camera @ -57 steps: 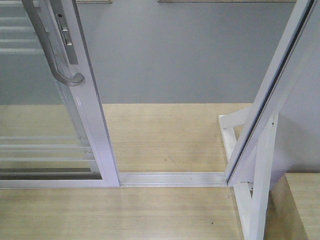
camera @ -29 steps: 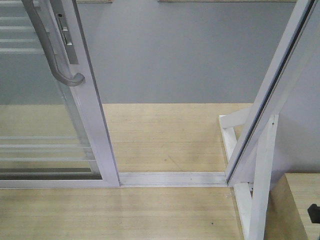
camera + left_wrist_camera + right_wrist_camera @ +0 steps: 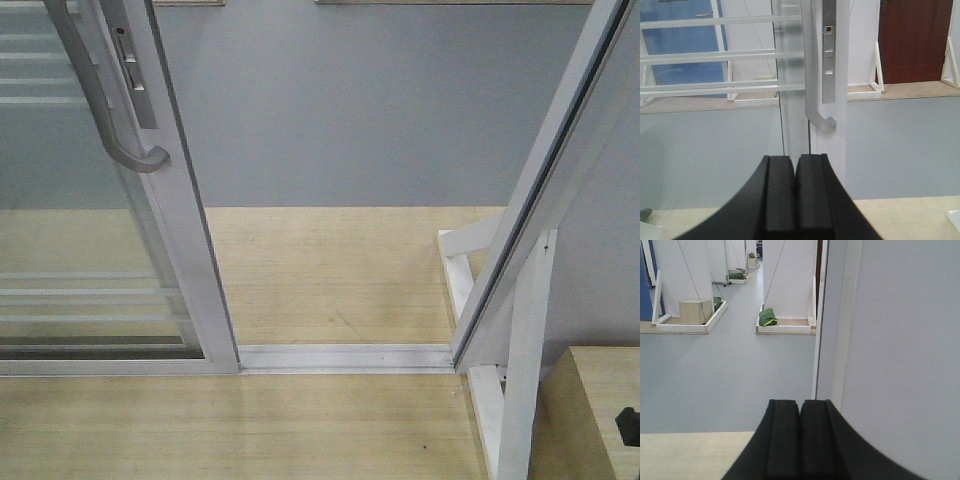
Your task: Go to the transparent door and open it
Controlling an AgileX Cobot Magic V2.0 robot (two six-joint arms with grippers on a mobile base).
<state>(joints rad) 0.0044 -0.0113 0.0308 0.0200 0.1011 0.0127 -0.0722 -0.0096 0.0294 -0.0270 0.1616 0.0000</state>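
The left pincer [image 3: 795,185] sits closed, its two black pads pressed flat together with nothing between them. Just above and beyond its tips hangs the curved grey handle [image 3: 815,80] of the glass door [image 3: 710,65], apart from the pads. The handle hooks to the right at its lower end and runs up a white frame post beside a narrow lock plate [image 3: 828,55]. Left of the handle, clear glass carries thin white horizontal bars.

The right pincer [image 3: 800,437] is likewise closed and empty; a plain white wall panel [image 3: 900,330] fills the space ahead and to its right, with grey floor to its left.

Only the front view shows the door [image 3: 60,250] slid aside at left, a gap of wooden floor [image 3: 330,275] past the floor track [image 3: 345,357], and the white post [image 3: 540,190] at right. Only the right wrist view shows, far off, white-edged trays [image 3: 782,328], one holding a green bundle [image 3: 768,316], another a cardboard box [image 3: 696,311].
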